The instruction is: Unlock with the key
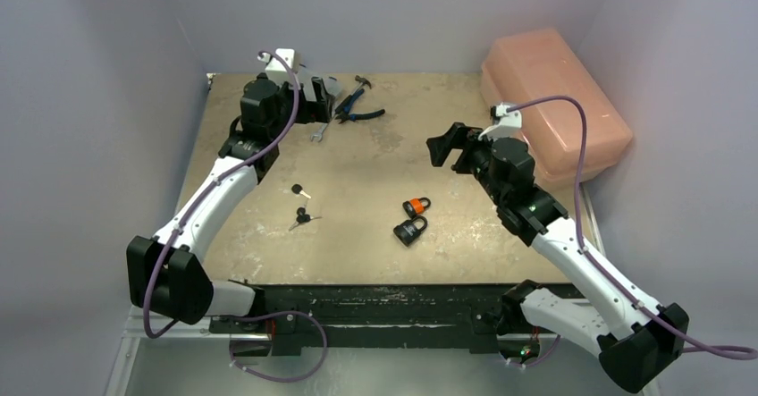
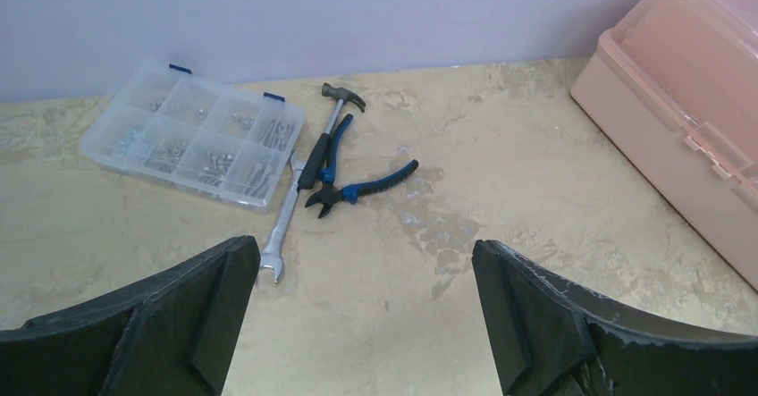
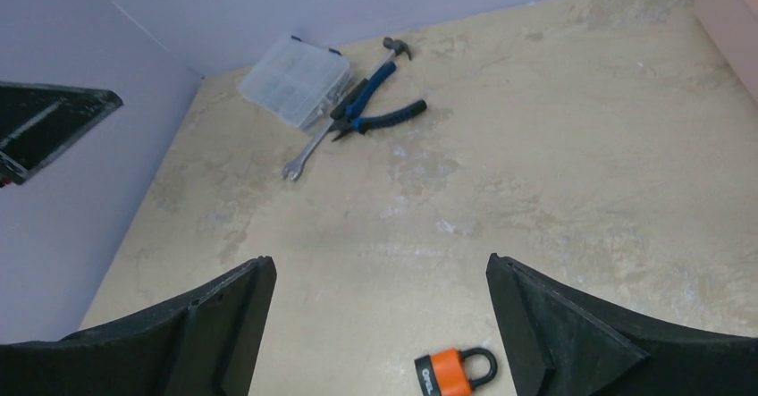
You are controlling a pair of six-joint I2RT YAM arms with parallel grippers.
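From above, the task looked untouched. An orange padlock (image 1: pixel 416 206) and a black padlock (image 1: pixel 410 230) lay close together near the middle of the table (image 1: pixel 268 262), both shackles seemingly shut. A far key (image 1: pixel 300 191) and two near keys (image 1: pixel 304 219) lay to their left, well apart from them and in neither lock. The left pincer (image 1: pixel 320 99) hung spread and empty at the far left, by the pliers (image 1: pixel 362 110), well beyond all the keys. The right pincer (image 1: pixel 447 148), also spread and empty, hovered just far-right of the padlocks. Judging by this, everything remained: picking up a key, steadying a lock, inserting and turning.

The left wrist view showed wide fingers (image 2: pixel 179 324) with bare table and the wrench's near end between them. Ahead lay a screw organiser (image 2: pixel 192 132), hammer (image 2: pixel 332 123) and wrench (image 2: pixel 282 231), with a pink case (image 2: pixel 688 101) to the right. No key or lock showed.

The right wrist view showed the orange padlock at the frame's near edge, between the spread fingers (image 3: pixel 554 324) and closer to the right one, untouched. The black padlock and keys were out of frame.
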